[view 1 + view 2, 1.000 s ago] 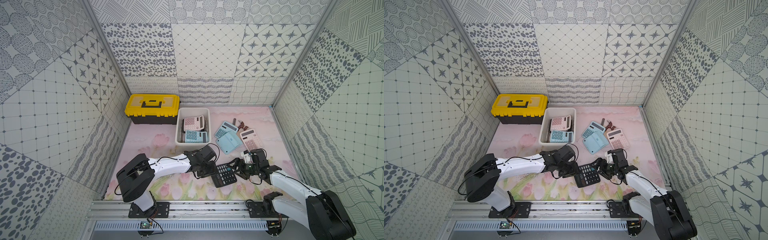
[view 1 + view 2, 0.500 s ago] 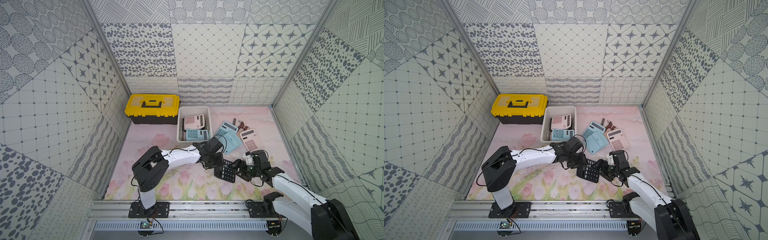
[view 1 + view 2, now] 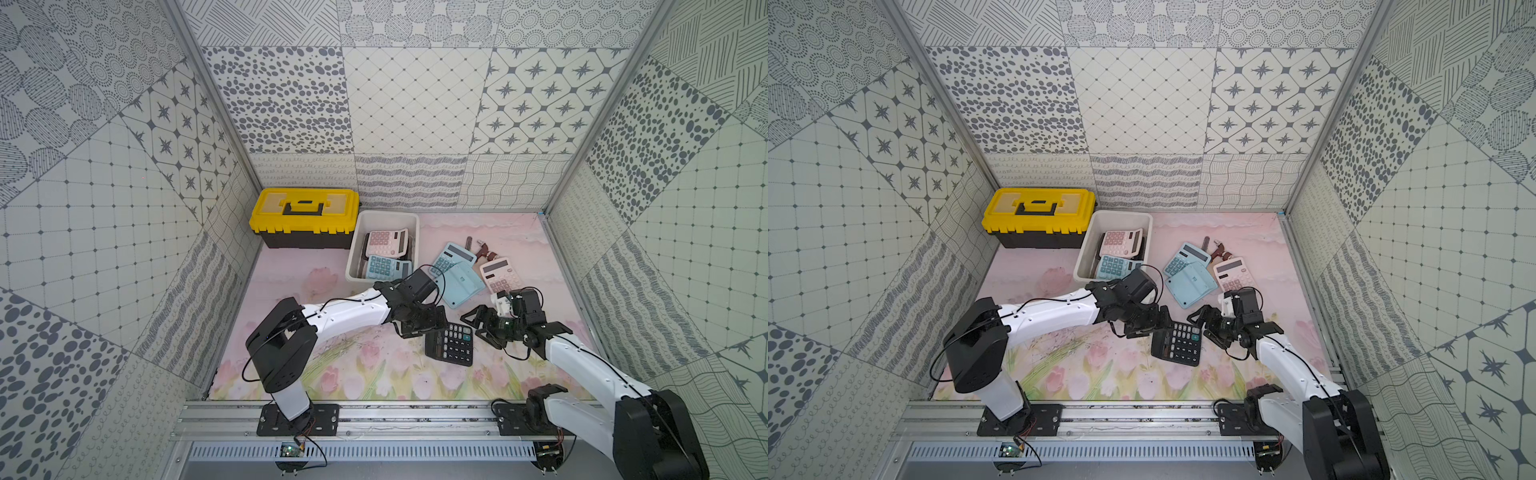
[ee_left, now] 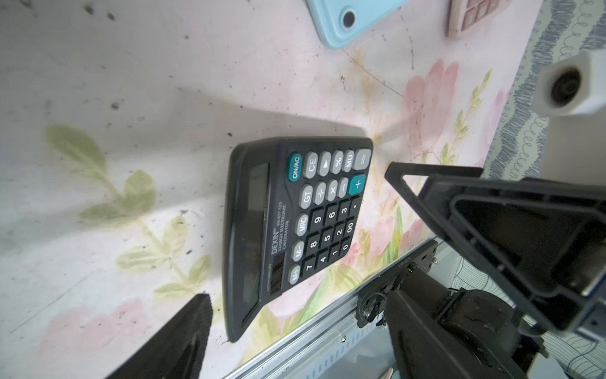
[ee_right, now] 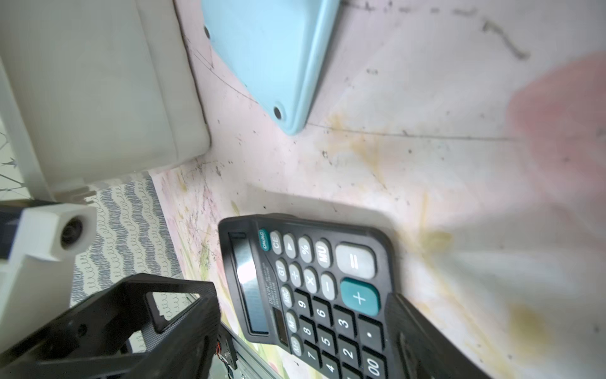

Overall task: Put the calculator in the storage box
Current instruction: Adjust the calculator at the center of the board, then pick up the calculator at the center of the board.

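Floral mat point(image 3: 353, 374): black calculator point(image 3: 449, 344) lies free between left gripper point(image 3: 428, 324) and right gripper point(image 3: 478, 328), both with jaws spread, empty; storage box point(image 3: 354, 253) apart, further back. Grasp pending; next likely needs pinch across edges, lift over rim

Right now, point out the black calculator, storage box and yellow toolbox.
black calculator point(image 3: 451, 345): in a top view, keypad.
storage box point(image 3: 356, 249): in a top view, toolbox-side wall.
yellow toolbox point(image 3: 270, 206): in a top view, lid.

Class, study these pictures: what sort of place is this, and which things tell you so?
Probably a robot test cell: patterned panel walls enclose a floral mat, and a left arm and right arm stand mounted on a metal rail.
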Motion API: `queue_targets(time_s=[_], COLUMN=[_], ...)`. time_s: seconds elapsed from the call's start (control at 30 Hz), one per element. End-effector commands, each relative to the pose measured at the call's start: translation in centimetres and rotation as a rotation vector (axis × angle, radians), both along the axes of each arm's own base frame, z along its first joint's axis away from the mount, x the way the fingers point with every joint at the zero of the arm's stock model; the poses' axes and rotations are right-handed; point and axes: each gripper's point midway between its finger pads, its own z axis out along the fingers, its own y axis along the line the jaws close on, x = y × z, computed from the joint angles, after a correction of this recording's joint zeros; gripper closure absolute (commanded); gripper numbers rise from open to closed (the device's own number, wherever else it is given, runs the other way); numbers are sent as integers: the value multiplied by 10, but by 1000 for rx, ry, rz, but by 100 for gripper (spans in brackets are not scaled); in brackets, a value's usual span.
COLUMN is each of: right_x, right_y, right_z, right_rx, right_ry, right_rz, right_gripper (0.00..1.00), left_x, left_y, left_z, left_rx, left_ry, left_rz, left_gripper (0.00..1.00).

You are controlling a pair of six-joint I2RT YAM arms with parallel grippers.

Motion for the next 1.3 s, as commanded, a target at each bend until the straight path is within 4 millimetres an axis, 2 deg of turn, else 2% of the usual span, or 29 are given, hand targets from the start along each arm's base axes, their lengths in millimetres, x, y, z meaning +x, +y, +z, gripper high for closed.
queue_targets(time_s=[0.0, 0.23, 0.3, 0.47, 0.57, 0.73, 0.87, 1.0, 1.17, 1.27], right_x=[14, 41, 47, 53, 47, 34, 24, 9, 0, -1], right_y=[0, 1, 3, 8, 10, 11, 11, 7, 10, 11], right_z=[16, 17, 15, 6, -4, -11, -13, -24, -27, -28], right_rx=[9, -7, -3, 13, 27, 27, 23, 16, 26, 28], right_ry=[-58, -64, -59, -40, -12, 8, 14, 44, 51, 52], right_rz=[38, 85, 97, 118, 128, 131, 126, 113, 116, 117], right_gripper=[16, 16, 16, 16, 17, 17, 17, 17, 17, 17], left_x=[-17, -42, -49, -53, -49, -29, -18, -16, -18, -20], left_y=[14, 18, 15, 1, -3, -1, -9, -19, -25, -25], left_z=[4, -8, -14, -26, -31, -32, -32, -33, -35, -30], left_rx=[38, 61, 56, -2, -5, 0, -47, -68, -83, -88], left_ry=[-8, 18, 39, 65, 53, 14, 31, 45, 67, 65], left_rz=[-9, -21, -29, -22, -21, -18, -48, -97, -114, -115], left_gripper=[11, 12, 14, 24, 31, 38, 45, 52, 71, 78])
